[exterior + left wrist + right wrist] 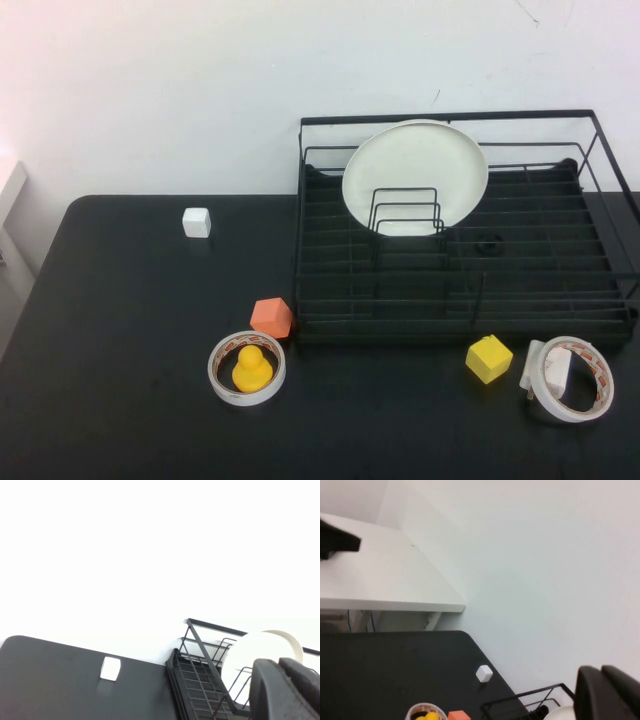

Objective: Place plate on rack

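High view: you see the large white round glossy plate (pixel 415 172) standing upright inside the black wire dish rack (pixel 465 300), leaning behind its upright loop dividers (pixel 405 212). Beside the rack's near-left corner sits an orange cube (pixel 271 317); just nearer than that, a yellow rubber duck (pixel 252 369) sits inside a white tape ring (pixel 246 368). In front of the rack lie a yellow cube (pixel 489 358) and a 2nd tape ring (pixel 570 378). Left of the rack, well apart, rests a small white cube (pixel 197 222). The left gripper (pixel 287 690) and right gripper (pixel 607 692) each show only at their wrist view's edge, raised above the table; both are shut on nothing.
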Robot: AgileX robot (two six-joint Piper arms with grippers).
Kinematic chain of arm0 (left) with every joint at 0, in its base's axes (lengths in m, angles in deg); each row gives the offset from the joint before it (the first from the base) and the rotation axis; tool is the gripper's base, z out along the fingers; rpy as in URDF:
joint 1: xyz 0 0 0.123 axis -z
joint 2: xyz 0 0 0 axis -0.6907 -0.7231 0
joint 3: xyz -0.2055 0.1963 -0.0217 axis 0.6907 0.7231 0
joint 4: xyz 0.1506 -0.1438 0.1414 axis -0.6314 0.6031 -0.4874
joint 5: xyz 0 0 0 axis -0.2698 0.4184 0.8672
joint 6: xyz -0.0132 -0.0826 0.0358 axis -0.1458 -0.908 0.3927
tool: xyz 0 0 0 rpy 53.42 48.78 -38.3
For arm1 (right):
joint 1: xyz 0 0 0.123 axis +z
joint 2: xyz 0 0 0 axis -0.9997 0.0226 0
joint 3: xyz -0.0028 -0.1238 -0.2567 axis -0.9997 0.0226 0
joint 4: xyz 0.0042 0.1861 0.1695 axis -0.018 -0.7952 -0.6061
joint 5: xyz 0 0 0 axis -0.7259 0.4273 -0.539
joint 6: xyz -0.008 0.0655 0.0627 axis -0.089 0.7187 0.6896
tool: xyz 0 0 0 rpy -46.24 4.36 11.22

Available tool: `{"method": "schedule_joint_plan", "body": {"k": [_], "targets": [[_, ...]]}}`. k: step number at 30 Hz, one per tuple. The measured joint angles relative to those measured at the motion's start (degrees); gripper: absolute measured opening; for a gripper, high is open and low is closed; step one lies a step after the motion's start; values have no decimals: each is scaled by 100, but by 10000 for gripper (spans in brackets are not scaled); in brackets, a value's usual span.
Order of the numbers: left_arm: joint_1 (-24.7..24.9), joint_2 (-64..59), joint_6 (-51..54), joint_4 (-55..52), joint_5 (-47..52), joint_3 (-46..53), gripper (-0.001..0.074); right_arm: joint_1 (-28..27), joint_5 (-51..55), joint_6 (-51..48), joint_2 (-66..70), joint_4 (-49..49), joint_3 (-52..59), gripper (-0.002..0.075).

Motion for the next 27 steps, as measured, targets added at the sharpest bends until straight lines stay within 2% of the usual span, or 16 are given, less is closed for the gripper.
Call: {"method": "schedule_joint_plan", "body": {"k": [8,11,19,27], "targets": [[0,0,0,0,0,0,-1,0,477,0,-568,195,282,1],[0,0,0,0,0,0,-1,0,379,0,-592,607,352,0],[0,0,0,0,0,0,-1,0,-1790,0,-621,898,819,0],[0,0,-23,0,0,0,-1,0,-3030,13,-911,831,1637,-1]]}}
